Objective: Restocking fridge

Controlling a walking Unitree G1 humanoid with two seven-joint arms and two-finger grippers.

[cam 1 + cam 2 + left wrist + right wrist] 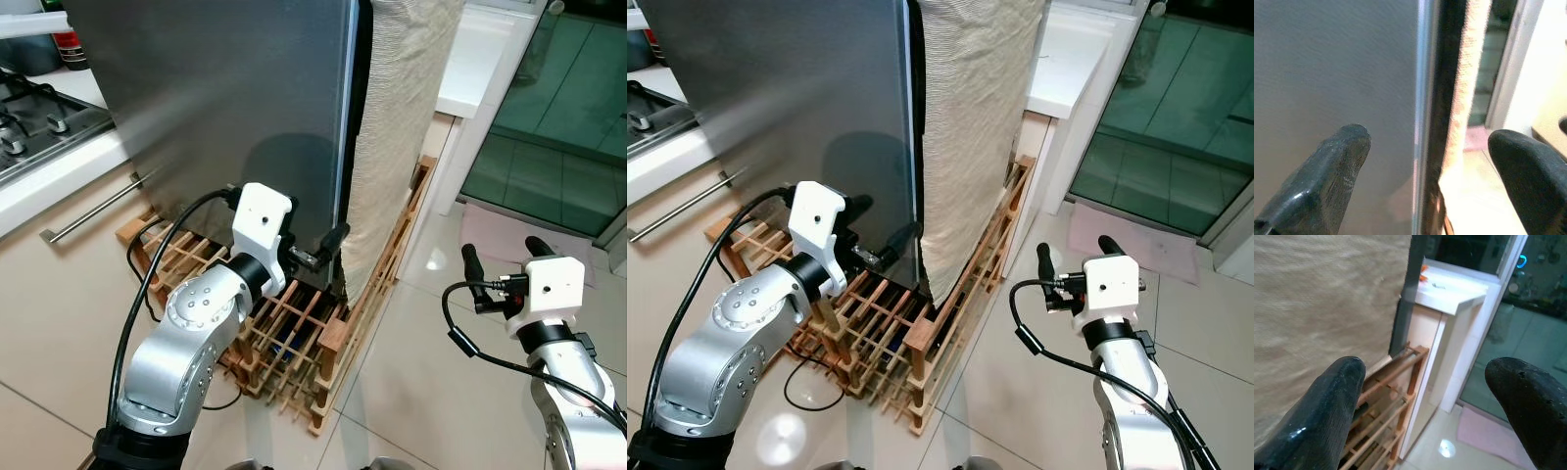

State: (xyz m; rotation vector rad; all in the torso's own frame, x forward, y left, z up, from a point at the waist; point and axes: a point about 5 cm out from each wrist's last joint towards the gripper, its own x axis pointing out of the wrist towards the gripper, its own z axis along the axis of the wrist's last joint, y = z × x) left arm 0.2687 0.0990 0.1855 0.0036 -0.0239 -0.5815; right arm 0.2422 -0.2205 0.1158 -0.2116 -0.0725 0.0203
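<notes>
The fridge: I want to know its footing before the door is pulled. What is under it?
Under the fridge sits a wooden slatted rack on the tiled floor, with black cables across it. The beige cloth covers the rack's part beneath it.

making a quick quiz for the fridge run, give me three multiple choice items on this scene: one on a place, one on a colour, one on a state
1. Where is the left pincer?
A. at the fridge door's lower edge
B. on the stove
C. on the floor mat

2. What colour is the cloth hanging beside the fridge door?
A. blue
B. beige
C. red

3. How does the right pincer stand?
A. shut on a bottle
B. shut on the cloth
C. open, holding nothing

Answers:
1 A, its fingers sit either side of the grey door's edge, above the wooden rack.
2 B, the cloth is a pale sandy weave.
3 C, its fingers stand apart over the tiled floor with nothing between.
</notes>
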